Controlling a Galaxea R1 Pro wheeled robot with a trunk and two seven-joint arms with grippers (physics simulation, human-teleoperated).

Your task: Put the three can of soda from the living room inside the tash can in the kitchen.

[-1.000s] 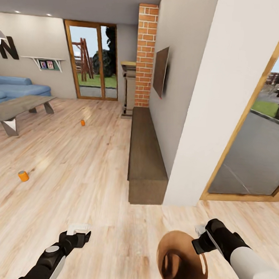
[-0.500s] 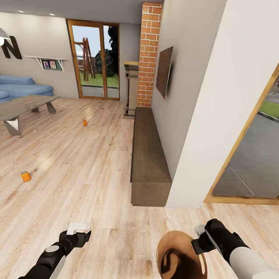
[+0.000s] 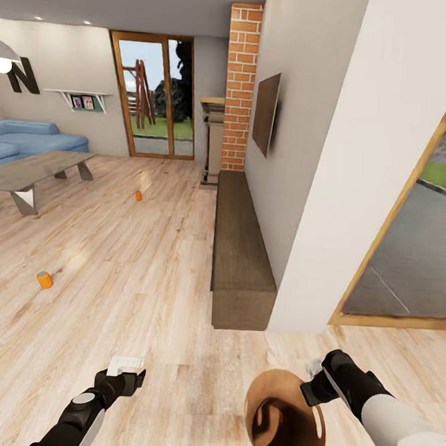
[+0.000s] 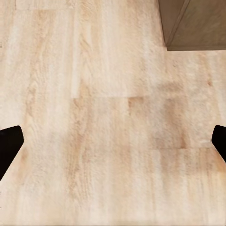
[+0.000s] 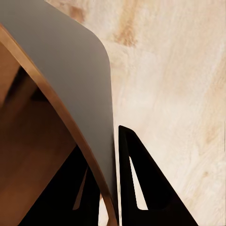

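The right gripper [image 3: 312,384] is clamped on the rim of the trash can [image 3: 281,422], one finger inside the wall and one outside. The left gripper [image 3: 125,371] is spread wide and empty.

Risk: the thin-rim pinch may slip, tilting or dropping the bin during travel.

Two orange cans lie on the floor: the near can [image 3: 44,279] at left, the far can [image 3: 138,195] near the coffee table [image 3: 26,170]. The bin's lower part is cut off by the frame.
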